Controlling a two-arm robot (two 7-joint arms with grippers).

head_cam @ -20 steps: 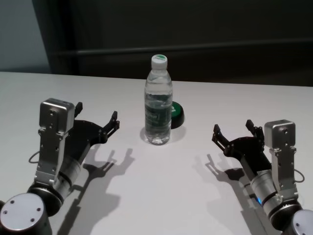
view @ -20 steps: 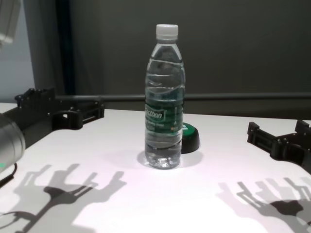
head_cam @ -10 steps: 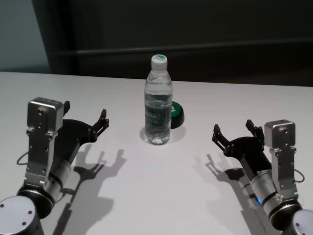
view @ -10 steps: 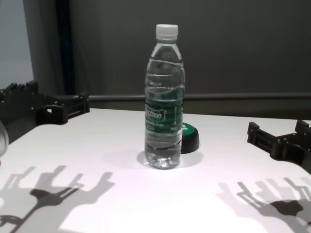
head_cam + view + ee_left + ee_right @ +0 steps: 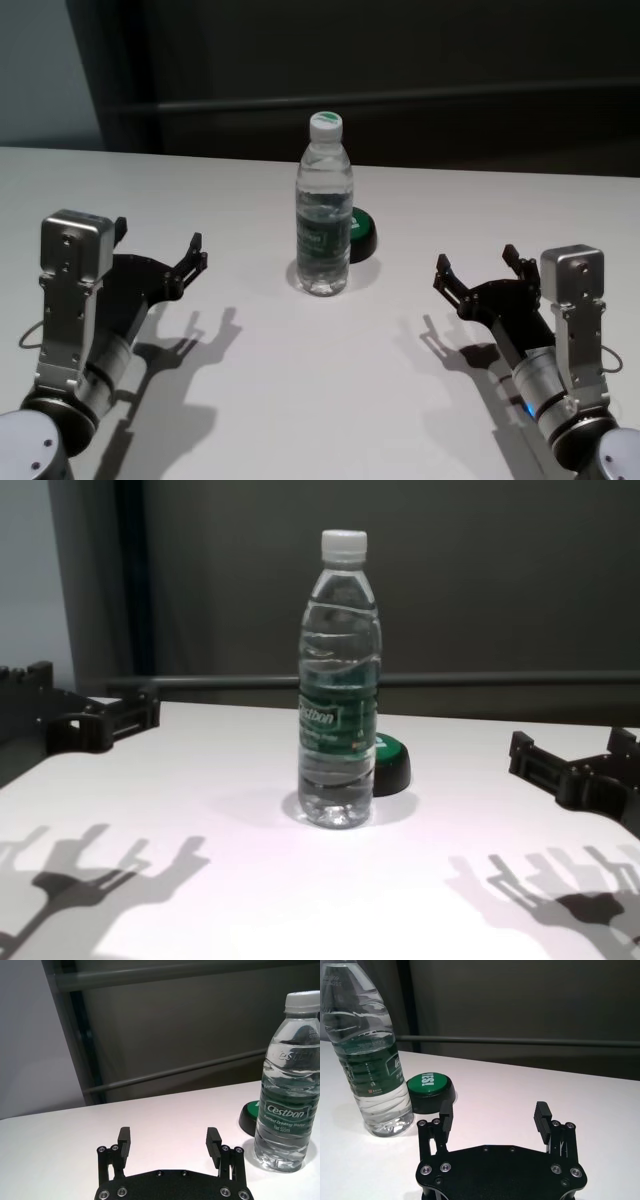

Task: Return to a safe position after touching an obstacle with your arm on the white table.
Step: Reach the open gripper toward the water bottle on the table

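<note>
The obstacle, a tall clear water bottle with a white cap and a dark green label, stands upright near the middle of the white table. My left gripper hovers open and empty to the bottle's left, well apart from it. The left wrist view shows its two fingers spread, with the obstacle off to one side. My right gripper is open and empty on the bottle's right, low over the table. In the right wrist view the obstacle stands beyond the right gripper.
A low black puck with a green top sits right behind the bottle, slightly to its right. A dark wall with a horizontal rail runs along the table's far edge. Both arms cast shadows on the tabletop.
My left arm has drawn back leftward and toward my body, widening its gap from the bottle. The bottle and the right arm have not moved.
</note>
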